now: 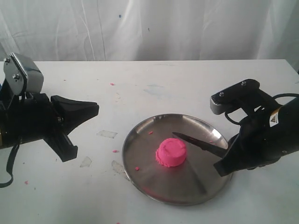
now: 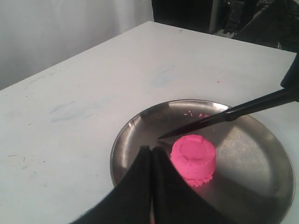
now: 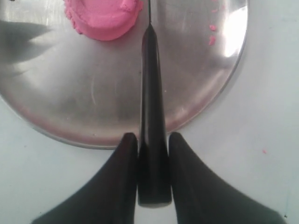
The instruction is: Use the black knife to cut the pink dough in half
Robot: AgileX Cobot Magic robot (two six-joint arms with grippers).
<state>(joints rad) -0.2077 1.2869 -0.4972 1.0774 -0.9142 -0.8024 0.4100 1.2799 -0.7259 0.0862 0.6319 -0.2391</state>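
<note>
Right gripper [image 3: 152, 140] grips black knife [image 3: 152, 93] near pink dough [image 1: 171, 152]; left gripper [image 2: 152, 151] closed; label [image 1: 275, 119] illegible.

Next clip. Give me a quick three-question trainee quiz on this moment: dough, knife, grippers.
1. True or false: the dough on the plate is already in two pieces.
2. What holds the knife? A: the left gripper. B: the right gripper. C: nothing, it lies flat on the plate.
3. Fill in: the left gripper's jaws are ____ (open or shut).

Key: 1 false, the dough is one whole puck. 2 B, the handle sits between its fingers, with the blade reaching over the plate beside the dough. 3 shut.
</note>
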